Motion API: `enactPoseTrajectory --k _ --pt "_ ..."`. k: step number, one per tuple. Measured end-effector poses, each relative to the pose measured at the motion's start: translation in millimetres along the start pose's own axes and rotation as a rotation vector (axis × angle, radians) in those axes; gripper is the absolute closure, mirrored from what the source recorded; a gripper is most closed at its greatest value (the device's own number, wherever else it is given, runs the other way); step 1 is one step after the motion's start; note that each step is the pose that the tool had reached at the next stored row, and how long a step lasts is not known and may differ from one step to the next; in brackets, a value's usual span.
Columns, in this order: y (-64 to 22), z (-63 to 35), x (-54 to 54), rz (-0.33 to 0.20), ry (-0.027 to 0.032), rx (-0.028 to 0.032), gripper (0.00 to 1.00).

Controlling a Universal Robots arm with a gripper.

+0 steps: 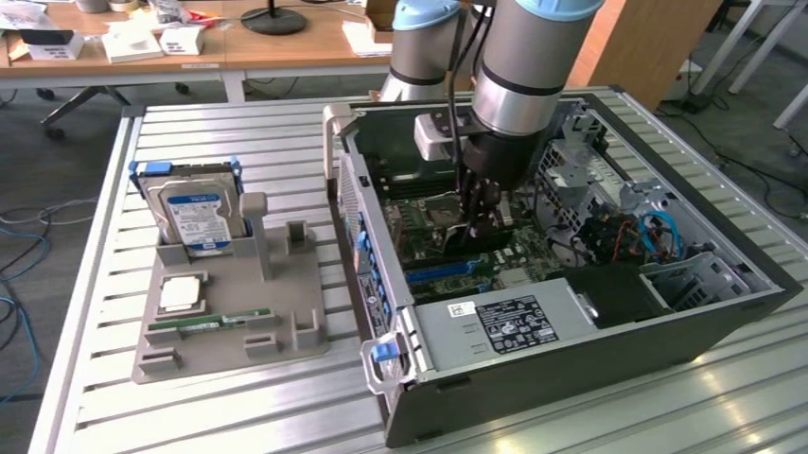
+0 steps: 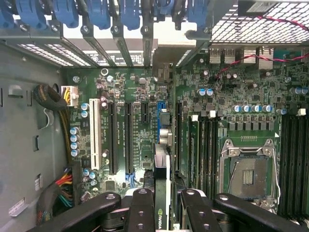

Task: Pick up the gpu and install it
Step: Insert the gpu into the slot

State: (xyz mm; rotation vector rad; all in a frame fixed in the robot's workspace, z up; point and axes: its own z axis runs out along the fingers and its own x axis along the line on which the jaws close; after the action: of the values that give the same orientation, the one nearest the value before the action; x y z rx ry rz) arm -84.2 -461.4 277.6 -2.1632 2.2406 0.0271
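Note:
My gripper point(image 1: 486, 216) reaches down into the open computer case point(image 1: 707, 312), above the motherboard point(image 2: 140, 92). It is shut on the gpu point(image 2: 161, 186), a thin dark card seen edge-on between the two fingers point(image 2: 143, 205) in the wrist view. The card hangs upright over the blue expansion slot point(image 2: 164, 123), in line with it, and its lower edge sits close to the board. In the exterior view the gpu point(image 1: 470, 244) shows as a dark slab just below the gripper. Whether it touches the slot I cannot tell.
Long black slots point(image 2: 112, 137) and a white slot point(image 2: 94, 135) lie beside the blue one, and the CPU socket point(image 2: 248, 171) is on the other side. Left of the case, a grey holder tray point(image 1: 303, 331) carries a hard drive point(image 1: 196, 216) and a green RAM stick point(image 1: 208, 323).

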Motion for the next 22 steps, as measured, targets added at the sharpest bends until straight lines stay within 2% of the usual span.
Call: enactPoseTrajectory --k 22 --pt "4.7 0.0 1.1 0.0 0.0009 0.0001 0.74"
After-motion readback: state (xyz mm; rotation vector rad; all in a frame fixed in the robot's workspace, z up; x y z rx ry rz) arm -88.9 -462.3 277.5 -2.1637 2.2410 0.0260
